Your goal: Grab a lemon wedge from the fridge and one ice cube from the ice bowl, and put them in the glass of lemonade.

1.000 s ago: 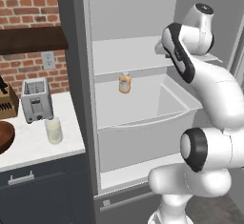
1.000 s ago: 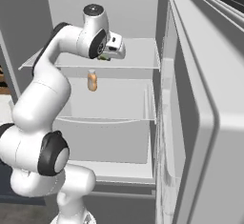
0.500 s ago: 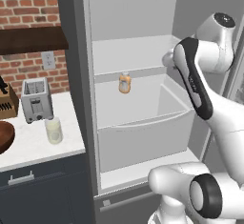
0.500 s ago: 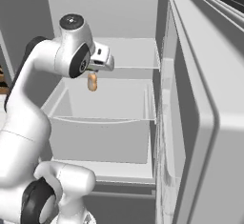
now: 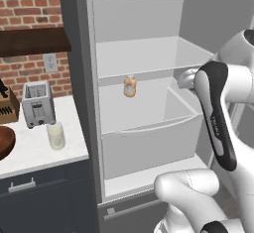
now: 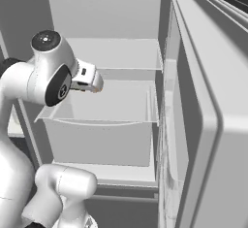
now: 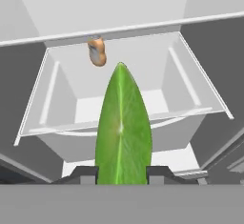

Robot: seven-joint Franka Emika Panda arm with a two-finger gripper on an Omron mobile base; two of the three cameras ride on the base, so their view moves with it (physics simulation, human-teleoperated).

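Lemon wedge is sitting pinched between the gripper fingertips at bottom centre of the hand view, long axis running straight up the frame toward the fridge drawer. Glass of lemonade is standing at lower left of the left base view, well apart from the gripper, and I judge a move down toward the drawer comes next.

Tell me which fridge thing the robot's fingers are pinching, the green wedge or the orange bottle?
The green lemon wedge. It sits between the gripper fingertips, while the bottle hangs back inside the fridge, untouched.
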